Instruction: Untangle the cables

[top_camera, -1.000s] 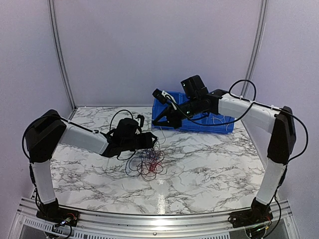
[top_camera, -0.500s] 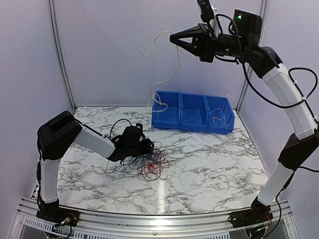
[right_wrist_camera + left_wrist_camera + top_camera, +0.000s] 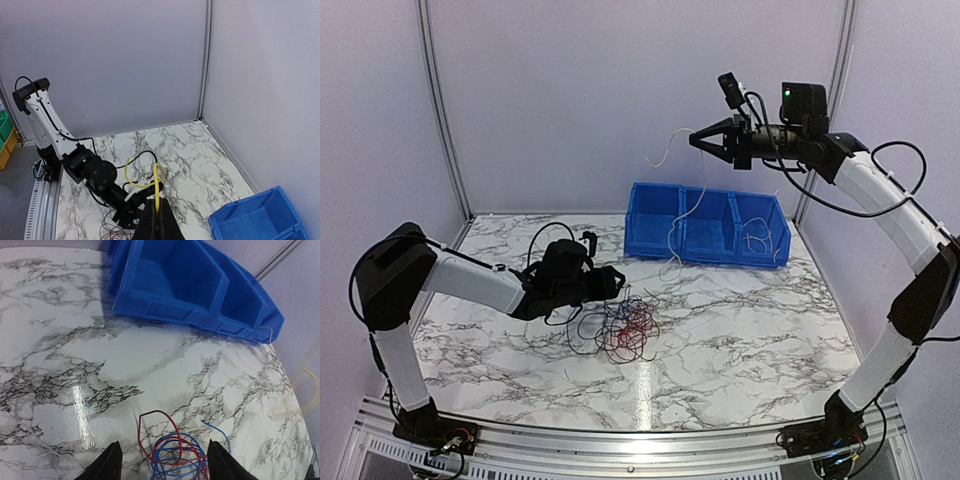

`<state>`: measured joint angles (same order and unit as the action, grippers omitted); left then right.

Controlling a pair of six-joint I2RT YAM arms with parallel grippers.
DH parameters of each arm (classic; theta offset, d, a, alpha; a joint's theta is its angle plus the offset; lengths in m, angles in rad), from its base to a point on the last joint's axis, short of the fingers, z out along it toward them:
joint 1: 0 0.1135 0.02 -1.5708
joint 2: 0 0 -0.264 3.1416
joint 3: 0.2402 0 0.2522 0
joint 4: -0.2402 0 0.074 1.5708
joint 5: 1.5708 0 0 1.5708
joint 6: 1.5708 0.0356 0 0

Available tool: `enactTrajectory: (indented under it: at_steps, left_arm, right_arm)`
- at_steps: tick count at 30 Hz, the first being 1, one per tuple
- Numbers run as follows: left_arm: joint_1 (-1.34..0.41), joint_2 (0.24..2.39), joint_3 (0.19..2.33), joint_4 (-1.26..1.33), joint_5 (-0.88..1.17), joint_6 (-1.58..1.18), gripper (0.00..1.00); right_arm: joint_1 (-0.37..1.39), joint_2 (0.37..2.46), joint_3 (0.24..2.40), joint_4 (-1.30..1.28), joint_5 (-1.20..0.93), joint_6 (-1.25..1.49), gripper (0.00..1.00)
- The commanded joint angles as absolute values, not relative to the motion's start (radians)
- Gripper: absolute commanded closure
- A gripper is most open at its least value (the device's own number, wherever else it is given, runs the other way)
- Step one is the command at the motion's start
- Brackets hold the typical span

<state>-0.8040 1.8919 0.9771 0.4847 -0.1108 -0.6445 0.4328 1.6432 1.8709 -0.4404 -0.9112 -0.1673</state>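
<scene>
Lowered since half a second ago the right gripper (image 3: 696,137), now in the air above the blue bin (image 3: 715,250). Pinched between its closed fingers one yellow cable (image 3: 157,189), hanging down past the front of the bin. Shifted a little also the left gripper (image 3: 165,465), kept low with fingers apart, gripping nothing, just over the tangled red and blue cables (image 3: 625,330) on the marble table (image 3: 750,330).
</scene>
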Motion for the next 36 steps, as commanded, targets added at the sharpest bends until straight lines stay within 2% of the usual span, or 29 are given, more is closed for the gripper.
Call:
enactTrajectory:
  at_steps: [1, 7, 11, 14, 22, 27, 36]
  left_arm:
    - [-0.796, 1.755, 0.959, 0.453, -0.083, -0.521, 0.38]
    - [-0.790, 1.656, 1.115, 0.165, -0.089, -0.373, 0.33]
    - [-0.790, 1.649, 1.298, -0.080, -0.129, -0.260, 0.32]
    - [-0.789, 1.624, 1.360, -0.159, -0.150, -0.188, 0.30]
    - [-0.788, 1.548, 1.374, -0.184, -0.224, -0.050, 0.24]
    - [-0.785, 1.556, 1.344, -0.180, -0.290, -0.006, 0.23]
    - [-0.766, 1.558, 1.231, -0.092, -0.281, -0.021, 0.22]
  right_arm:
    - [0.336, 1.570, 1.772, -0.322, -0.895, -0.136, 1.00]
    - [0.171, 1.555, 1.641, -0.193, -0.850, -0.112, 1.00]
    - [0.070, 1.577, 1.607, -0.121, -0.812, -0.094, 1.00]
    - [-0.003, 1.614, 1.613, -0.086, -0.786, -0.066, 1.00]
    - [-0.118, 1.781, 1.711, -0.056, -0.726, -0.043, 1.00]
    - [-0.130, 1.877, 1.734, -0.034, -0.674, -0.059, 1.00]
    - [-0.129, 2.017, 1.765, -0.074, -0.612, -0.091, 1.00]
